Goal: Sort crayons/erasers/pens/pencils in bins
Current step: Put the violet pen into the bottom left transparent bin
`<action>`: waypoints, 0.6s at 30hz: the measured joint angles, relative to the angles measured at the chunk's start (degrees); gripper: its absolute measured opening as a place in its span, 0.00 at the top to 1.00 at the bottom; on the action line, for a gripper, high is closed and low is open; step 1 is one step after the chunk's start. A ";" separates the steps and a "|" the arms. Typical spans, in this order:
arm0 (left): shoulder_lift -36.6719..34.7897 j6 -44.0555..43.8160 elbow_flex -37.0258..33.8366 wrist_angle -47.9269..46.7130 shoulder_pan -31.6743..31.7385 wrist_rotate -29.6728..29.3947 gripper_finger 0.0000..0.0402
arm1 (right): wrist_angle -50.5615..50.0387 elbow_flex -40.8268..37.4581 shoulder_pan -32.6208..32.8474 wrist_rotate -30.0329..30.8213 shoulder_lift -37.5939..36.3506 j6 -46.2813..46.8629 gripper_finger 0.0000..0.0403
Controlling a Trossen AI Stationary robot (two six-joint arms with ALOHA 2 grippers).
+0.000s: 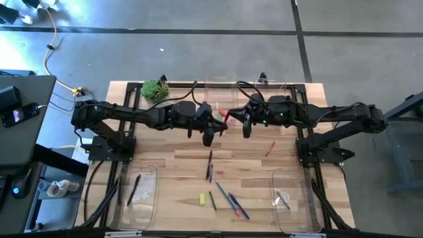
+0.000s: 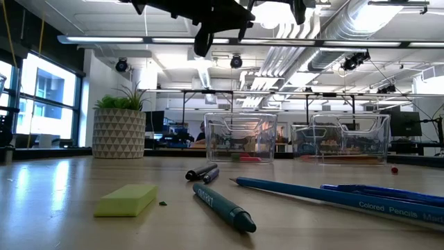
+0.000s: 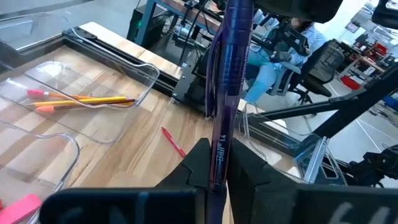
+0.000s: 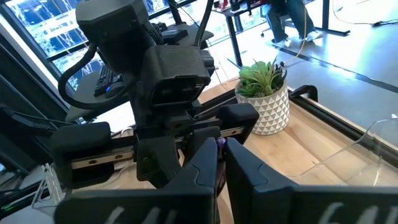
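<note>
A purple pen (image 3: 229, 74) hangs in the air over the middle of the table, between my two grippers. My left gripper (image 3: 217, 154) comes in from the table's left and is shut on it. My right gripper (image 4: 219, 147) faces it from the right, also shut on the pen. In the high view the two grippers (image 1: 213, 124) (image 1: 239, 120) meet just in front of the far bins (image 1: 221, 89). One far bin holds yellow pencils (image 3: 81, 99). A yellow-green eraser (image 1: 201, 198) lies flat on the wood, and a pink eraser (image 3: 18, 208) lies in a far bin. My left gripper pinches the pen's barrel at its printed stretch (image 3: 219, 167) between its two fingers. The fingers come roughly level from the table's left and lie across the pen. The pen is clear of the table. My right gripper pinches the same pen (image 4: 217, 143) between its fingers, coming roughly level from the table's right. Only a sliver of purple shows there, and the left gripper's body stands right in front of it.
Dark pens (image 1: 210, 165), blue coloured pencils (image 1: 231, 198) and a red crayon (image 1: 269, 149) lie loose on the wood. Two clear bins (image 1: 135, 195) (image 1: 291, 198) stand at the near corners. A potted plant (image 1: 154, 89) is at the far left.
</note>
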 joint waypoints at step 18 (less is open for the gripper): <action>-1.40 -12.59 0.42 -16.43 -4.02 -6.91 0.97 | -2.82 0.00 -1.14 1.49 -0.13 -3.85 0.63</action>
